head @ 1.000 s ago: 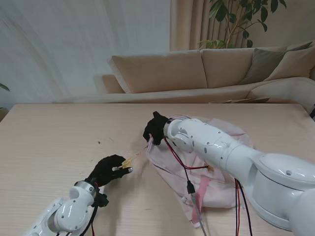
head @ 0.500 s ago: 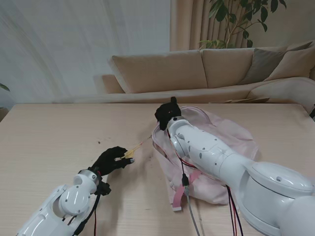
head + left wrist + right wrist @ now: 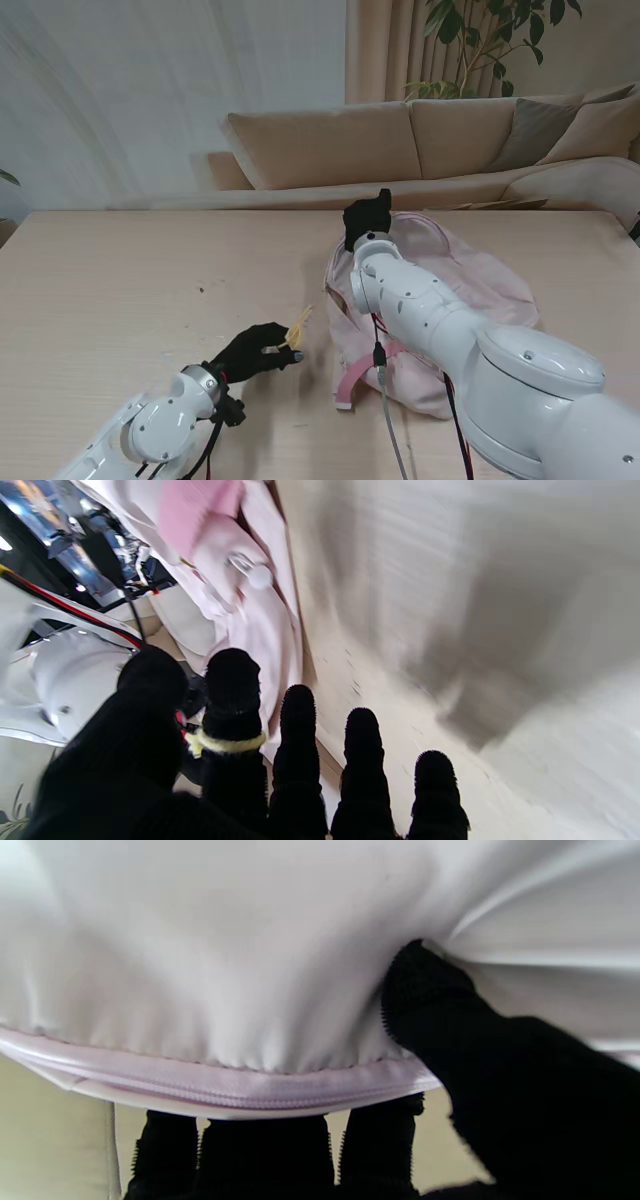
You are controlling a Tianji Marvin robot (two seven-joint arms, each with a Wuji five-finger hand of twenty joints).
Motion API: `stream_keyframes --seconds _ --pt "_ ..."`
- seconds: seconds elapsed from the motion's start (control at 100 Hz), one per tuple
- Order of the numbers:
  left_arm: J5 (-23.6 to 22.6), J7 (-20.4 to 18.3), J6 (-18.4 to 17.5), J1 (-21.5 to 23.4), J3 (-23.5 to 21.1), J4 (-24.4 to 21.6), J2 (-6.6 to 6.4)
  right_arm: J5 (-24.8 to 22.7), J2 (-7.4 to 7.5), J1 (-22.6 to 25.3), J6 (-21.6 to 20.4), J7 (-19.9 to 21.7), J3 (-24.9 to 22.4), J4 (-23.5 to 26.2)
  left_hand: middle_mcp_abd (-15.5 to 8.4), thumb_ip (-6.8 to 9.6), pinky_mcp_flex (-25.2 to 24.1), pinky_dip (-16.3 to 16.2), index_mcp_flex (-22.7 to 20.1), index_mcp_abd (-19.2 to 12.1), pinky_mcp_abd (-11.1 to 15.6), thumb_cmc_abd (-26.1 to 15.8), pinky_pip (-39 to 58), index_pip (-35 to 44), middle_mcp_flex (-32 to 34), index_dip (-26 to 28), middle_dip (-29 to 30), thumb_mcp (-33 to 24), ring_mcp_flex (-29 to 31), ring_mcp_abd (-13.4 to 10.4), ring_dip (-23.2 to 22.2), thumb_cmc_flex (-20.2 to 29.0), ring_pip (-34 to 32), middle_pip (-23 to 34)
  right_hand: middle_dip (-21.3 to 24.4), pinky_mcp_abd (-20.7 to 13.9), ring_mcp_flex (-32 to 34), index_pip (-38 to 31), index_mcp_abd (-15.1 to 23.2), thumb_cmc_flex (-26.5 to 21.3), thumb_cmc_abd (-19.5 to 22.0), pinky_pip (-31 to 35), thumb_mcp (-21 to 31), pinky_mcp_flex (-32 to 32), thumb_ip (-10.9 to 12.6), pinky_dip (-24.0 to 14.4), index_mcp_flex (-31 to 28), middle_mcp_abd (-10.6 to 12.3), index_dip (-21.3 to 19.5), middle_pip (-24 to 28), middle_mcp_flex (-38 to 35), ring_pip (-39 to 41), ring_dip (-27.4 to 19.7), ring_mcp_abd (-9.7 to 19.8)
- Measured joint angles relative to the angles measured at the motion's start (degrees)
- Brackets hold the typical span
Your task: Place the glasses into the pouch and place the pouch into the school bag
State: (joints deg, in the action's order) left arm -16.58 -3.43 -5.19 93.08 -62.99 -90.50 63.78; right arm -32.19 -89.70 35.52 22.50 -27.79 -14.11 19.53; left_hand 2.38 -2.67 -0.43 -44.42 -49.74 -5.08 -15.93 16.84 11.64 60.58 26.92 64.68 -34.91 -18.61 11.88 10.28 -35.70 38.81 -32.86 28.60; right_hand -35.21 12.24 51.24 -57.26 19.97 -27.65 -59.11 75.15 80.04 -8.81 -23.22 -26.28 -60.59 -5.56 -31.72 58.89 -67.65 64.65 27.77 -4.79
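Stand view, left hand [image 3: 262, 350]: low on the table nearer to me, forefinger through a small yellow thing [image 3: 298, 325] that sticks up past the fingertips; the rest of the fingers curl alongside.
Stand view, yellow thing: too small to say whether it is the pouch, a cord or something else.
Stand view, right hand [image 3: 366, 218]: up at the far edge of the school bag [image 3: 470, 285], fingers closed on the rim of the pink fabric.
Stand view, school bag: pink, slumped on the table [image 3: 110, 280] to the right of the left hand, apart from it, a darker pink strap [image 3: 352, 382] trailing toward me.
Stand view, glasses: cannot make them out.
Left wrist view, fingers [image 3: 298, 740]: four side by side, slightly apart, a yellow band [image 3: 225, 742] across the one next to the thumb; the pink bag [image 3: 260, 625] lies beyond them.
Right wrist view, right hand [image 3: 450, 1080]: thumb [image 3: 425, 990] presses into pale fabric from one side, fingers [image 3: 270, 1155] under the zippered hem [image 3: 210, 1090] on the other, gripping the edge.
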Motion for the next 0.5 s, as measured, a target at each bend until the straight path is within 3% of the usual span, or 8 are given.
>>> stream_keyframes --seconds 0.18,0.29,0.35,0.4,0.46,0.5 --pt "2.9 -2.25 -2.38 1.0 1.83 -1.27 -0.43 1.03 -1.0 0.23 0.9 -0.48 -0.37 -1.3 0.01 0.0 0.0 0.0 -0.09 0.05 -0.19 -0.71 0.0 0.23 0.05 0.0 0.0 1.23 0.1 0.01 0.0 0.04 0.0 0.0 0.03 0.0 0.65 -0.26 -0.52 0.0 -0.03 0.03 0.0 -0.45 0.0 -0.05 0.0 -0.15 0.0 0.13 -0.83 0.58 -0.02 -0.31" --pt "0.34 -2.61 -2.7 1.0 2.09 -1.66 -0.55 1.08 -0.91 0.37 0.28 -0.23 -0.24 -1.28 0.01 0.01 0.0 0.0 -0.1 0.19 -0.19 -0.74 0.0 0.43 0.06 0.0 0.0 1.78 0.67 0.01 0.0 0.06 -0.29 0.0 0.04 0.0 0.65 -0.27 -0.53 0.0 0.21 0.04 0.0 -0.73 0.0 -0.07 0.05 -0.16 -0.04 0.35 -0.84 0.58 0.04 -0.31" --pt "-1.06 -2.24 -2.66 1.0 1.85 -1.63 -0.54 0.87 -0.58 0.52 0.03 0.18 -0.32 -0.76 0.01 0.01 0.0 0.0 -0.16 0.19 -0.21 -0.76 0.0 0.93 0.06 0.0 0.0 1.8 0.67 0.02 0.0 0.67 -0.29 0.0 0.21 0.0 0.29 -0.93 -0.51 0.51 2.93 -0.03 0.0 0.18 0.0 -0.07 2.45 0.4 -0.4 0.72 0.38 -0.79 0.31 0.44" --pt "-0.89 -2.12 -2.3 1.0 1.36 -1.54 -0.47 0.33 0.27 0.78 0.03 1.29 -0.48 0.94 0.01 0.01 0.0 0.0 -0.79 0.19 -0.21 -0.76 0.01 1.06 0.06 0.0 0.0 1.8 0.67 0.02 0.0 0.67 -0.29 0.0 1.09 0.03 -3.51 -1.07 -0.49 0.51 6.7 -0.83 -0.25 2.79 0.24 -0.06 6.41 0.79 -0.88 0.49 5.19 -3.85 0.9 1.5" --pt "-0.48 -2.11 -1.64 0.96 0.65 -1.35 -0.42 -1.08 2.61 1.29 -0.16 4.91 -1.03 5.68 0.01 0.01 0.0 0.0 -1.31 0.19 -0.21 -0.76 0.01 1.57 0.06 0.0 0.0 1.8 0.66 0.02 0.0 0.67 -0.29 0.0 2.58 0.03 -10.94 0.87 -2.12 0.66 10.76 -2.79 -1.21 7.56 1.74 0.63 17.58 1.32 1.78 -0.88 16.8 -9.36 1.09 2.86" --pt "-0.46 -2.12 -1.27 0.93 0.25 -1.16 -0.42 -2.7 5.09 1.64 -0.73 9.51 -1.39 10.66 0.01 0.01 0.0 0.0 -1.39 0.19 -0.21 -0.77 0.01 1.69 0.06 0.0 0.0 1.8 0.67 0.03 0.0 0.67 -0.28 0.0 4.81 -0.5 -16.76 4.24 -3.39 3.42 14.69 -4.57 -1.82 10.45 7.18 2.45 24.68 1.6 1.88 -2.08 25.51 -13.3 1.1 4.0"
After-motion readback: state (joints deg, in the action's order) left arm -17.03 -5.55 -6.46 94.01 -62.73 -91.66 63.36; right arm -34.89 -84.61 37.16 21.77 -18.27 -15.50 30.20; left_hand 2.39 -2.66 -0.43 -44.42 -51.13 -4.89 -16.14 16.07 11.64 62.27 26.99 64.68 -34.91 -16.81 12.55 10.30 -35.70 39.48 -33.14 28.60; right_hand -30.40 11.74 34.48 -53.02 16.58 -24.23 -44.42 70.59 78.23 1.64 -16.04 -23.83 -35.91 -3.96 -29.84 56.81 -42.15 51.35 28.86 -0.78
